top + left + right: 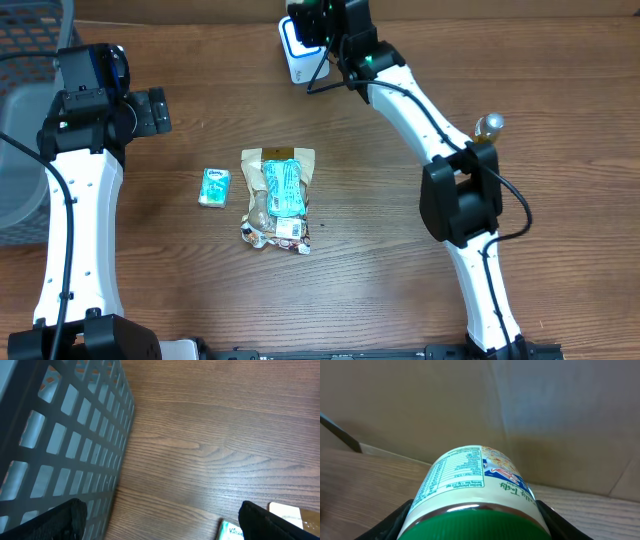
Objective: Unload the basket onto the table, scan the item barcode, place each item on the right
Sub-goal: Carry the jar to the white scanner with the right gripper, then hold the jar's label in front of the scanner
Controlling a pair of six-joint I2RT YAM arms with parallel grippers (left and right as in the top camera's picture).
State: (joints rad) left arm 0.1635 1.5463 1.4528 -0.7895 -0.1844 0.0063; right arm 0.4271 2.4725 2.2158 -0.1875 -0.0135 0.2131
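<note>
Green-lidded can [470, 485] sits clamped in the right gripper [475, 527] (label up) at the table's [380, 250] far edge. Left gripper [157, 110] gapes empty near the left edge.

bench [380, 250]: brown wood-grain top, grain running side to side, with a soft sheen from light above. back wall [420, 405]: plain tan panel, cardboard-like, rising from the bench's far edge, with one faint vertical seam and a paler patch beside it. grey lattice crate [65, 435]: plastic, open grid sides, standing at the bench's left edge.
</note>
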